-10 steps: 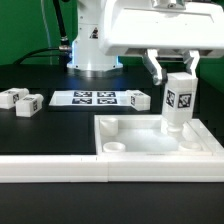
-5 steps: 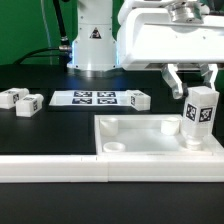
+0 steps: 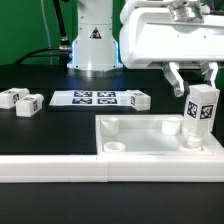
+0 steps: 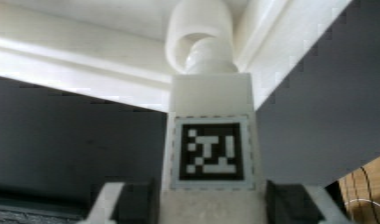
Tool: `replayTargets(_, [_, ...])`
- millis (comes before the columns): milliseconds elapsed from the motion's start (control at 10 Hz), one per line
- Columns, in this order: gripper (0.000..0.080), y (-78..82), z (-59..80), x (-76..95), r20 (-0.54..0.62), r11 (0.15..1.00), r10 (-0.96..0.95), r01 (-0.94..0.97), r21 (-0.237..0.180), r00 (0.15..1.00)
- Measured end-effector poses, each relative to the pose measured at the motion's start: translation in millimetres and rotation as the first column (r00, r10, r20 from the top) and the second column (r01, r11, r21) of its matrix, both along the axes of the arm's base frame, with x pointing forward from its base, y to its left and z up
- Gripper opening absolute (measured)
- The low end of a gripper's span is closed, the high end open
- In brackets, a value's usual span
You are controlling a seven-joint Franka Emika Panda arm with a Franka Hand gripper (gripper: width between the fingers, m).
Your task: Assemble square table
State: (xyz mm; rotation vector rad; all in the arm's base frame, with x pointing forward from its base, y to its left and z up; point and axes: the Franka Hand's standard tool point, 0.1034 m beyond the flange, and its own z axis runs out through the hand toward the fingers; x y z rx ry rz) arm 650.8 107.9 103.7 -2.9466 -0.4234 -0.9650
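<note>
The white square table top (image 3: 130, 135) with a raised rim lies at the exterior view's lower right. My gripper (image 3: 196, 88) is shut on the upper end of a chunky white tagged leg (image 3: 202, 110). The leg stands tilted, its lower end at the top's near right corner socket (image 3: 192, 135). In the wrist view the leg (image 4: 213, 150) fills the middle between my fingers (image 4: 141, 205), and its rounded end (image 4: 201, 50) points at the table top's corner socket. My gripper (image 4: 213, 208) grips it from both sides.
Two loose legs (image 3: 10, 98) (image 3: 29, 104) lie at the exterior view's left, and a third (image 3: 137, 99) beside the marker board (image 3: 92, 98). A long white fence bar (image 3: 90, 168) runs along the front. The robot base (image 3: 92, 45) stands behind.
My gripper has moved to the exterior view's right with the leg, and the leg has gone from upright to tilted. Over the last half second it has barely moved.
</note>
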Motion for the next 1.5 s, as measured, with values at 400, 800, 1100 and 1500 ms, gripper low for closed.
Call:
replayTargets(400, [0.029,-1.7,-0.9,2.2,0.029,1.0,-0.004,0.004,0.001,1.0])
replayTargets(800, [0.029,-8.6,-3.3,-1.8,0.018,1.0,-0.008,0.008,-0.005,1.0])
replayTargets(1100, [0.029,-8.8,-8.3,-3.5,0.01,1.0,-0.008,0.008,-0.006,1.0])
replayTargets(1500, [0.029,-8.1,-16.4,-4.8,-0.001,1.0,-0.007,0.007,-0.007,1.0])
